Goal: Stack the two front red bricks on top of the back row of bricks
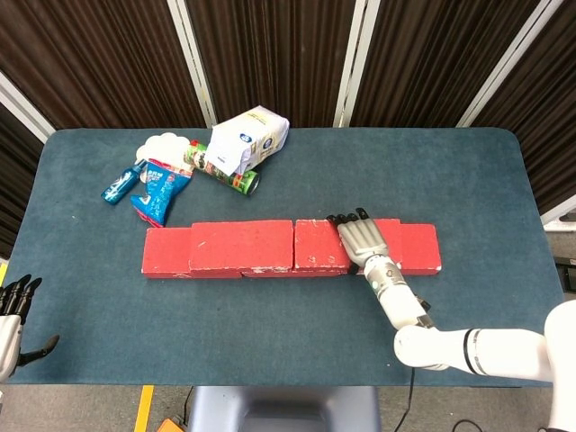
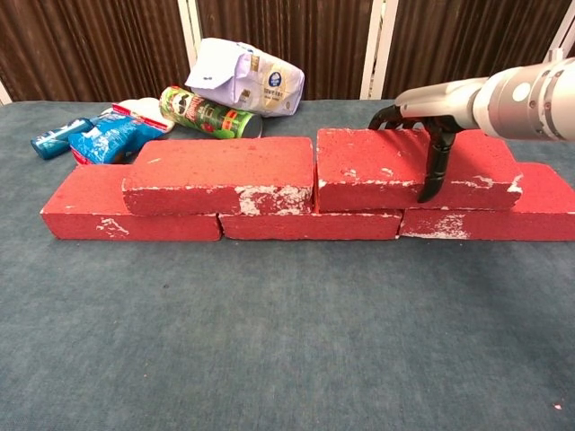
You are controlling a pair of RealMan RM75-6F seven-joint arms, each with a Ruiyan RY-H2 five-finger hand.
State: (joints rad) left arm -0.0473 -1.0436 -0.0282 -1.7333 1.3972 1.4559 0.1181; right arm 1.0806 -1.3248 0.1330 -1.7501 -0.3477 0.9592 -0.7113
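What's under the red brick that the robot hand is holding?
The upper right brick, which the right hand grips, sits on the middle brick and right brick of the bottom row. Their tops beneath it are covered from view.
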